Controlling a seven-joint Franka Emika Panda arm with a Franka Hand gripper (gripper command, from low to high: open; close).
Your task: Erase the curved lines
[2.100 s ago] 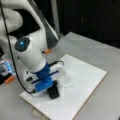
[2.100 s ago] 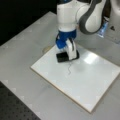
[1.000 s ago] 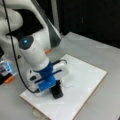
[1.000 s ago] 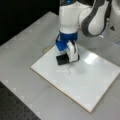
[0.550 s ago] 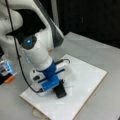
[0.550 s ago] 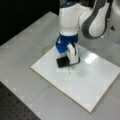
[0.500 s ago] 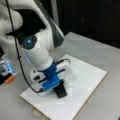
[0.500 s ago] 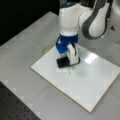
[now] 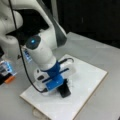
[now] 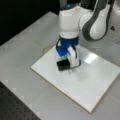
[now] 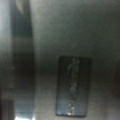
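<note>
- Black rectangular eraser block [image 9: 64,91] [image 10: 62,65] is pinched in the gripper [image 9: 62,87] [image 10: 67,63], pressed on the white rectangular board [image 9: 87,82] [image 10: 95,77].
- Faint dark squiggle traces [image 10: 70,71] are seen at the block's 5 o'clock.

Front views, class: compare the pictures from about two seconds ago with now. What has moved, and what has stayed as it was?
The gripper has shifted only slightly, with the arm leaning a little toward a front view's right; the black eraser stays pressed on the white board. A faint dark trace of the curve lines shows beside the eraser. The board has not moved.
</note>
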